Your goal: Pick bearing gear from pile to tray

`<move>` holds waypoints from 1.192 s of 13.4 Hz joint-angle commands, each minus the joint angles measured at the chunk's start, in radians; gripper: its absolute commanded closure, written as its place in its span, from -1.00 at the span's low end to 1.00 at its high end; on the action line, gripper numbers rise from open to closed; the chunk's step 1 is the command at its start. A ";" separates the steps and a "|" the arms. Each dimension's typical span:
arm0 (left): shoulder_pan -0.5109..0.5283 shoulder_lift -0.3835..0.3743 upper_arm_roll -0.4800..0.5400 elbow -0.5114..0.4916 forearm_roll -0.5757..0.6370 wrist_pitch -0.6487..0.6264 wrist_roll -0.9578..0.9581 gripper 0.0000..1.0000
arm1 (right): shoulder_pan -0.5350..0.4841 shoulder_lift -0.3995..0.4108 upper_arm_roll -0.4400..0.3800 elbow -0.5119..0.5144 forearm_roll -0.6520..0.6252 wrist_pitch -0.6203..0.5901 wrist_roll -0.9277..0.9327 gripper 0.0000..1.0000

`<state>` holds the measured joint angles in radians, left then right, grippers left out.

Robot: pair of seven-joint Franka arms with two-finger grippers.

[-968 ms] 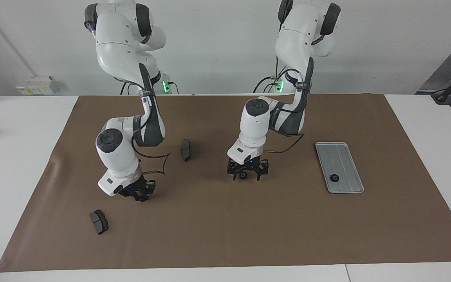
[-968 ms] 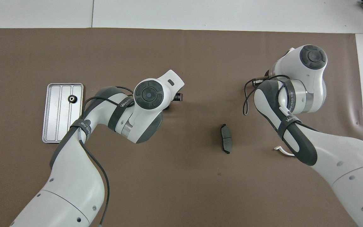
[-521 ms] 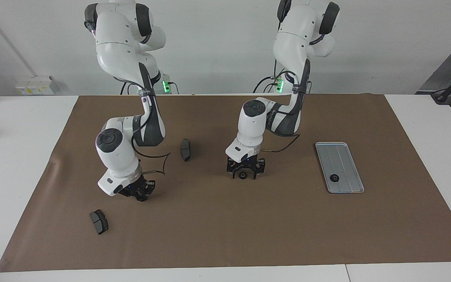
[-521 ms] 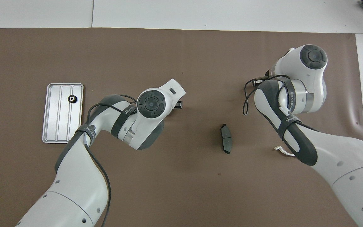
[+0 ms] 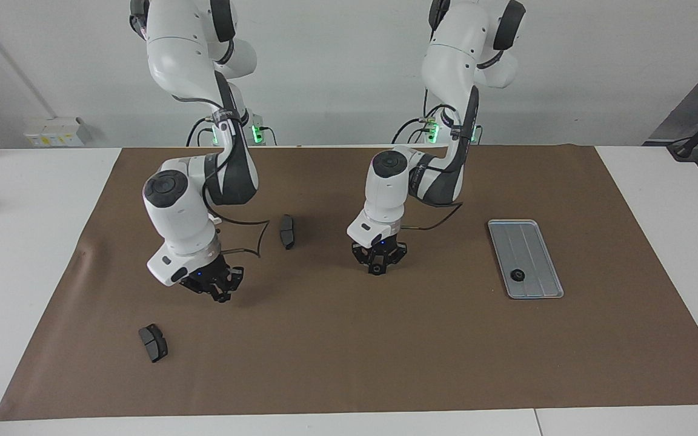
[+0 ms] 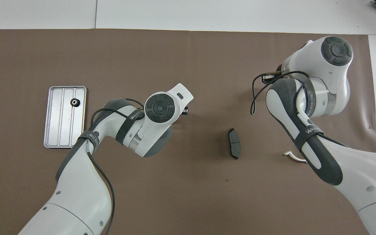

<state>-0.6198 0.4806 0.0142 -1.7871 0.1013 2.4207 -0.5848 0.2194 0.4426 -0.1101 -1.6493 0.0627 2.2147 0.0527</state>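
The silver tray (image 5: 534, 242) lies toward the left arm's end of the mat, with one black gear (image 5: 517, 275) on it. It also shows in the overhead view (image 6: 57, 120) with that gear (image 6: 74, 102). My left gripper (image 5: 377, 267) is at mid-table, just above the mat, shut on a second small black gear (image 5: 377, 269). In the overhead view its wrist hides the gear, and only a black edge of the gripper (image 6: 184, 111) shows. My right gripper (image 5: 217, 289) hangs over bare mat toward the right arm's end.
One dark brake pad (image 5: 287, 231) (image 6: 234, 147) lies between the arms. Another brake pad (image 5: 152, 343) lies farther from the robots than the right gripper. A white half-ring bracket (image 6: 294, 157) peeks out beside the right arm. A brown mat (image 5: 349, 351) covers the table.
My left gripper's fingers, which stood open around the gear on the mat, have shut on it. My right arm has lifted its gripper higher above the mat.
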 commanded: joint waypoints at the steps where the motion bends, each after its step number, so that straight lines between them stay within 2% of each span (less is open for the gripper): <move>1: 0.020 -0.086 0.017 -0.037 0.003 -0.049 -0.013 1.00 | 0.009 -0.039 0.016 0.008 0.015 -0.044 0.050 1.00; 4: 0.129 -0.204 0.017 -0.084 0.003 -0.158 0.032 1.00 | 0.043 -0.048 0.065 0.049 0.015 -0.076 0.229 1.00; 6: 0.207 -0.298 0.015 -0.176 0.003 -0.167 0.139 1.00 | 0.067 -0.044 0.104 0.048 0.015 0.000 0.355 1.00; 8: 0.274 -0.361 0.015 -0.247 0.003 -0.167 0.195 1.00 | 0.127 -0.038 0.132 0.049 0.017 0.063 0.476 1.00; 10: 0.327 -0.387 0.015 -0.296 0.003 -0.170 0.262 1.00 | 0.210 -0.007 0.133 0.049 0.015 0.114 0.640 1.00; 12: 0.396 -0.396 0.015 -0.325 0.003 -0.154 0.328 1.00 | 0.294 0.062 0.133 0.083 0.008 0.175 0.760 1.00; 15: 0.483 -0.410 0.015 -0.385 0.001 -0.102 0.445 1.00 | 0.366 0.129 0.132 0.094 0.000 0.239 0.808 0.99; 16: 0.517 -0.419 0.015 -0.434 0.001 -0.031 0.471 0.97 | 0.374 0.136 0.132 0.080 -0.003 0.253 0.812 0.78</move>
<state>-0.1566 0.1131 0.0408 -2.1172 0.1013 2.2906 -0.1694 0.5884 0.5461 0.0212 -1.5946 0.0652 2.4466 0.8482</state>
